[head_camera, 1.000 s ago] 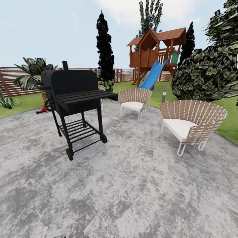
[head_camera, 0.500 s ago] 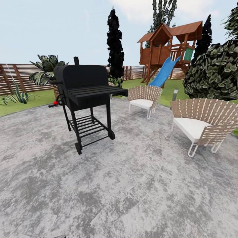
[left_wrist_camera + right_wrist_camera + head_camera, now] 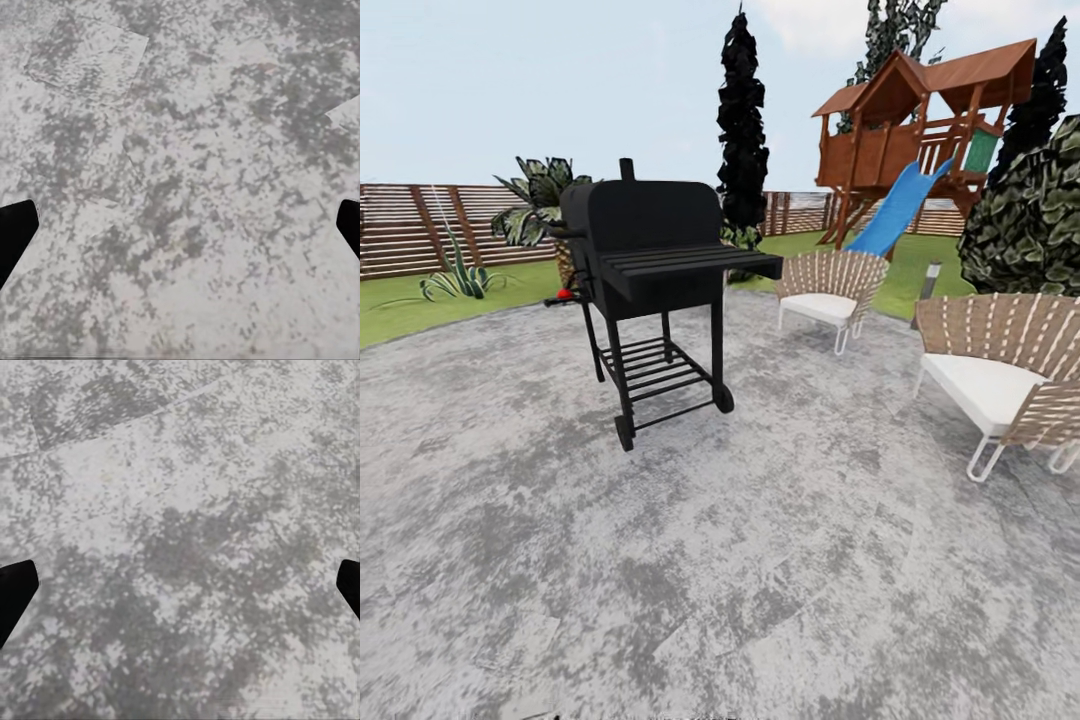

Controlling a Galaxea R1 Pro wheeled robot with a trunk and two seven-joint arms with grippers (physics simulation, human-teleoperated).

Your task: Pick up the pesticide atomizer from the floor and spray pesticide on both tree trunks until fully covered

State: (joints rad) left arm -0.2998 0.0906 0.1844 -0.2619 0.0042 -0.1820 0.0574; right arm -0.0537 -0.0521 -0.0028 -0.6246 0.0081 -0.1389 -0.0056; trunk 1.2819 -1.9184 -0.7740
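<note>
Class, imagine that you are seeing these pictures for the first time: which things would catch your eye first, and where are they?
The black barbecue grill stands out first, upright on the grey stone patio left of centre. Behind it to the right rises a wooden play tower with a blue slide, on the lawn by the slatted fence. Two woven chairs sit on the patio's right side.

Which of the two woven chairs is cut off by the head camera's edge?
The nearer woven chair, at the picture's right edge. The farther chair, beside the black grill, shows whole.
</note>
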